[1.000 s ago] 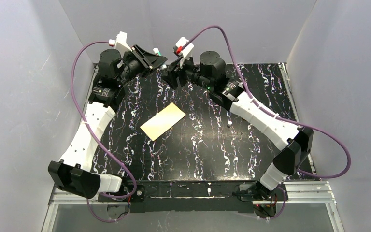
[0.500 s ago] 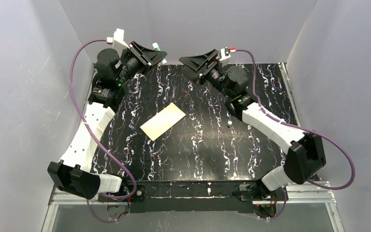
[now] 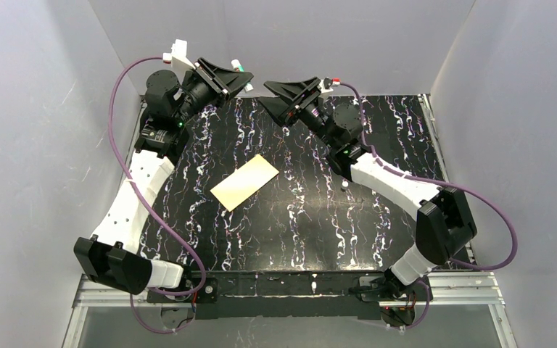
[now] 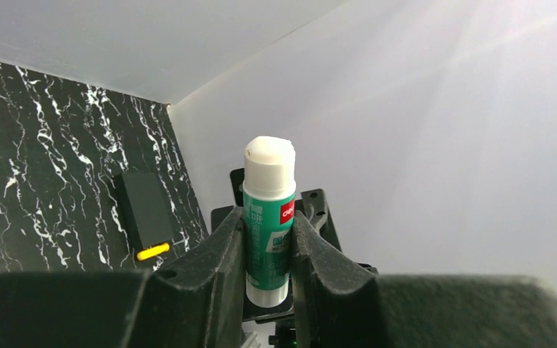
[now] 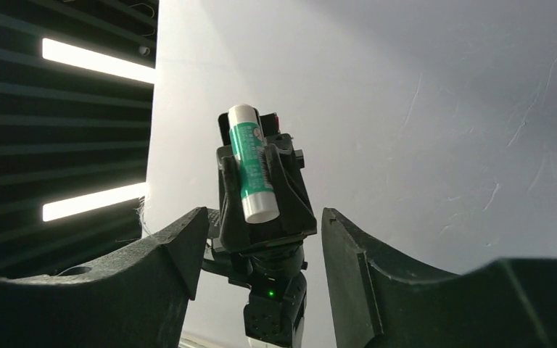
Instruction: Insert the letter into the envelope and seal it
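The envelope [image 3: 245, 182], a cream-tan oblong, lies flat near the middle of the black marbled table [image 3: 297, 217]; no open flap shows. The letter is not in view. My left gripper [image 3: 243, 81] is raised at the back left and shut on a green-and-white glue stick [image 4: 269, 188], uncapped end outward. My right gripper [image 3: 263, 93] is open and empty, raised at the back, and faces the left gripper a short way off. The right wrist view looks between its own fingers [image 5: 265, 221] at the glue stick [image 5: 250, 174] in the left gripper [image 5: 261, 199].
A small white object [image 3: 344, 185] lies on the table right of the envelope. A black box with a yellow mark [image 4: 141, 210] sits by the back wall. Grey walls enclose the table on three sides.
My right gripper has rolled over and drawn back a little from the left gripper. The left gripper has tilted up a little with the glue stick. The envelope has not moved.
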Available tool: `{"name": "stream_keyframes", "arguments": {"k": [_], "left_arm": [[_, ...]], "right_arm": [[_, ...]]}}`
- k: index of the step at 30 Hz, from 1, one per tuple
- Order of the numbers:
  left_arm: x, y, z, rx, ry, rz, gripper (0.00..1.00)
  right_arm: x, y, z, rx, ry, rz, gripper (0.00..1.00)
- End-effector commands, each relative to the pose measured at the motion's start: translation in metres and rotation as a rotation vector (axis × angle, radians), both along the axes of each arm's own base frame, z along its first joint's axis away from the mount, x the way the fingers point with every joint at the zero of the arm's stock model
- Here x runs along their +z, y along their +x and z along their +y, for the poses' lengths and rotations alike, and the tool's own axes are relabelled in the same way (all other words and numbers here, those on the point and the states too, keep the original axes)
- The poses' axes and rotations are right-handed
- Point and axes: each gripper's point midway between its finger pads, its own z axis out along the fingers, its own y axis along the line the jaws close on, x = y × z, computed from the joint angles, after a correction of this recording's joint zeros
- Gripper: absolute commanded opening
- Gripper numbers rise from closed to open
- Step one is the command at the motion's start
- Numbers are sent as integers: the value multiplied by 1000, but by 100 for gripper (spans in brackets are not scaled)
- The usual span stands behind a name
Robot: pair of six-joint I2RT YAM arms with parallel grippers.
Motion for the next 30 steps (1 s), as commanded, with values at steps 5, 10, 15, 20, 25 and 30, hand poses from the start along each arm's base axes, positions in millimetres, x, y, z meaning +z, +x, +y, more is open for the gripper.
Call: {"name": "stream_keyframes", "arguments": {"k": [5, 10, 15, 20, 25, 30], "left_arm": [[30, -12, -3, -38, -35, -91, 0], [26, -11, -3, -39, -33, -80, 0], [28, -12, -2, -34, -29, -92, 0], [33, -14, 1, -17, -25, -129, 0], [34, -15, 0, -23, -32, -137, 0], [35, -15, 0, -25, -35, -141, 0]], "right_arm": [[43, -12, 2, 17, 85, -105, 69], [51, -13, 9, 30, 81, -157, 59], [55, -15, 9, 22, 66, -196, 46], [62, -21, 13, 19, 30, -271, 48], [60, -23, 22, 25, -15, -292, 53], [59, -23, 25, 21, -24, -313, 52]]}}
